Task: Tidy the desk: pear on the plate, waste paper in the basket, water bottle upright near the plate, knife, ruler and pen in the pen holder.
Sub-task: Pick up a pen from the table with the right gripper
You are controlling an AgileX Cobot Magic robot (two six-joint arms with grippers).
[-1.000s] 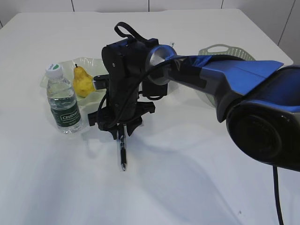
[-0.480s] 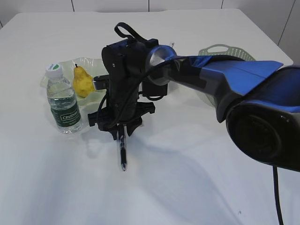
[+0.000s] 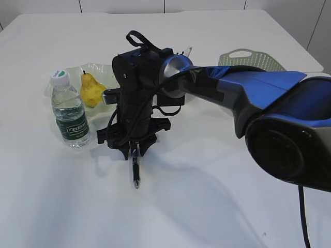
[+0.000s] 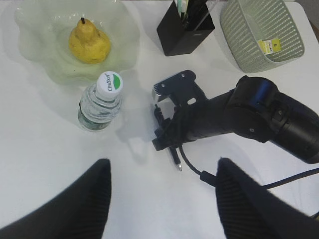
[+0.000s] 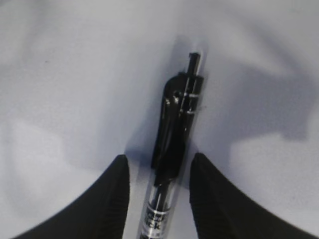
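Pen (image 3: 135,168) lies flat on the white table (image 3: 217,196), its tip toward the camera in the exterior view, and the right gripper (image 3: 133,150) stands straight down over its upper end. In the right wrist view the 2 black fingers (image 5: 107,199) sit on either side of the clear barrel with a gap on each side, so the jaws are parted around the pen (image 5: 174,149) and not pinching it; whether the tips touch the table I cannot tell.

The left gripper (image 4: 162,199) hangs well above the scene, its 2 fingers spread wide with nothing between them.

The pear (image 3: 91,90) sits on the plate (image 3: 103,70), stem up. The water bottle (image 3: 69,111) stands upright just in front of the plate, white cap on top; from above its base (image 4: 99,107) lies right at the plate's wavy rim. The pen holder (image 4: 184,32) stands behind the right arm, between plate and basket, with a few slim items sticking out of it that are too blurred to name. The basket (image 4: 261,30) is at the far right, and the waste paper (image 4: 268,46) lies inside it against the near wall
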